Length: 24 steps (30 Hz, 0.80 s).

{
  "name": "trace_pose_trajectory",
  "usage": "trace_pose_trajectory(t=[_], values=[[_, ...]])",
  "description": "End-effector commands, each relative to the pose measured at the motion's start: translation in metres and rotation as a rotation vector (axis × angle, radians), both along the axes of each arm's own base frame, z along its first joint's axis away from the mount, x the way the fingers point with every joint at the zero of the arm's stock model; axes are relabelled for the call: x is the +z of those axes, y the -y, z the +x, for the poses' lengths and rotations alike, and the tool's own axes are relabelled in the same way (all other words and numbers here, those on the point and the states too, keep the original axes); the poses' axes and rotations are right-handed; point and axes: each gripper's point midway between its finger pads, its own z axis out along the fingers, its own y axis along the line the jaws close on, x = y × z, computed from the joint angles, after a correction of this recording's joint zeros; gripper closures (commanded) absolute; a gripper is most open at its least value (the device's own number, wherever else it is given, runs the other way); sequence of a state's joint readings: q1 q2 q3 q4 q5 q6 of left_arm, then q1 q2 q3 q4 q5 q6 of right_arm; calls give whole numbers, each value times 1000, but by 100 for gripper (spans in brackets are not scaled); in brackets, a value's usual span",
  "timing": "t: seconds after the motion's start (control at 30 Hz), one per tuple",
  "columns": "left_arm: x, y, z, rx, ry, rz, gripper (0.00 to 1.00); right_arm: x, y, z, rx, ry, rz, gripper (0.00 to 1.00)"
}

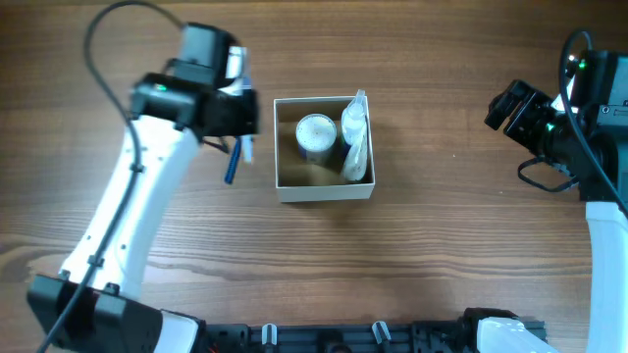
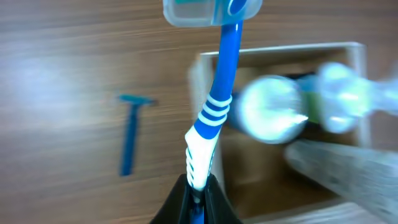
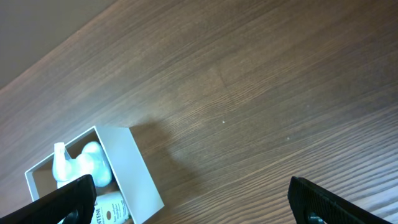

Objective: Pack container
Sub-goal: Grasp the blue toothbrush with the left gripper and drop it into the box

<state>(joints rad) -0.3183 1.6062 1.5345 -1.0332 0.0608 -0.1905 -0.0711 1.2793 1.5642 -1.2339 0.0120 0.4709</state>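
Blue-and-white razor (image 2: pixel 214 106) pinched by its handle end in left gripper (image 2: pixel 198 186), beside container (image 1: pixel 324 189).
Container sits mid-counter, jar (image 1: pixel 315 132) already inside; end-grip presumably leaves the head free to lower in; right gripper (image 3: pixel 189 202) spread wide, empty, near right edge.

Left arm (image 1: pixel 137 206) reaches up from the lower left, wrist bent in toward centre. Left gripper (image 2: pixel 196 190) fingers are pinched tight on the handle end of a blue-white razor (image 2: pixel 214 112). Right arm (image 1: pixel 603 230) is at the right edge, wrist angled inward. Right gripper (image 3: pixel 193 186) fingers (image 3: pixel 65 199) are spread wide, holding nothing.
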Motion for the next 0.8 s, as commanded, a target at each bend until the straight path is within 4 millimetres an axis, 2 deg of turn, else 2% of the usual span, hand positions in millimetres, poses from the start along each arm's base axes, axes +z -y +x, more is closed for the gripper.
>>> trace_pose_trajectory(t=[0.0,0.07,0.2,0.3,0.37,0.47,0.57,0.77], values=[[-27,42,-2,-16,-42,20,93,0,5,2,-17,-1,-15,0],[-46,56,-2,-23,-79,37,93,0,5,2,-17,-1,-15,0],[-85,66,-3,-6,-170,63,91,0,5,2,-17,-1,-15,0],[-114,62,-10,25,-261,101,89,0,5,2,-17,-1,-15,0],[-117,56,-15,59,-296,109,88,0,5,2,-17,-1,-15,0],[-105,47,-13,86,-282,96,85,0,5,2,-17,-1,-15,0],[-84,37,-12,117,-250,67,73,0,5,2,-17,-1,-15,0],[-31,18,-11,158,-128,5,36,0,5,2,-17,-1,-15,0]])
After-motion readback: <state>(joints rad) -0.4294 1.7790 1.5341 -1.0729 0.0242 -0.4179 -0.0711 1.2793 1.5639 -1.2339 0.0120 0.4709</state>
